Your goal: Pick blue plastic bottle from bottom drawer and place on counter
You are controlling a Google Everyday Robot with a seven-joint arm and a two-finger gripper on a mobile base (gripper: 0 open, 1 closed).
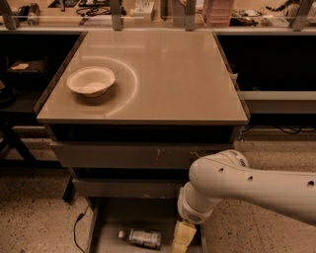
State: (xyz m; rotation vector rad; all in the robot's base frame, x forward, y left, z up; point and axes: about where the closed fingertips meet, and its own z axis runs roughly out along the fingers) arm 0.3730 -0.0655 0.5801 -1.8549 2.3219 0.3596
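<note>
The blue plastic bottle point(141, 237) lies on its side on the floor of the open bottom drawer point(111, 222), cap to the left. My gripper point(180, 240) hangs at the frame's bottom edge just right of the bottle, over the drawer's right side; only its pale upper part shows. The white arm reaches in from the right. The glossy beige counter point(173, 79) sits above, with a faint ring mark.
A shallow white bowl point(91, 81) sits on the counter's left side. Grey drawer fronts point(123, 155) are stacked under the counter. A cluttered bench with metal posts point(148, 12) runs along the back. A black cable point(77, 230) lies on the floor left of the drawer.
</note>
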